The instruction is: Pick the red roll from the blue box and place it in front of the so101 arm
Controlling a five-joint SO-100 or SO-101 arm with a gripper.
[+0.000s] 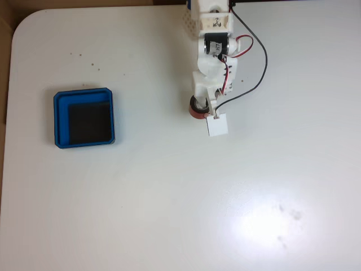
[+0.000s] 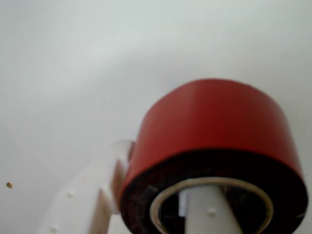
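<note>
Leftmost in fixed view: blue box (image 1: 84, 118) flat on white desk (image 1: 169, 197), black floor bare, well apart from everything else. Further right, near top edge: so101 arm (image 1: 215, 51) reaching down the frame, red and black wires (image 1: 256, 62) looping off its right side. Red roll (image 1: 196, 111) at arm's tip, clamped in pincer (image 1: 204, 107). Wrist view: one white finger (image 2: 100, 195) pressed against roll's outer left side, other finger (image 2: 207, 212) through the core hole, roll (image 2: 214, 126) gripped by its wall. Unclear whether roll touches desk.
</note>
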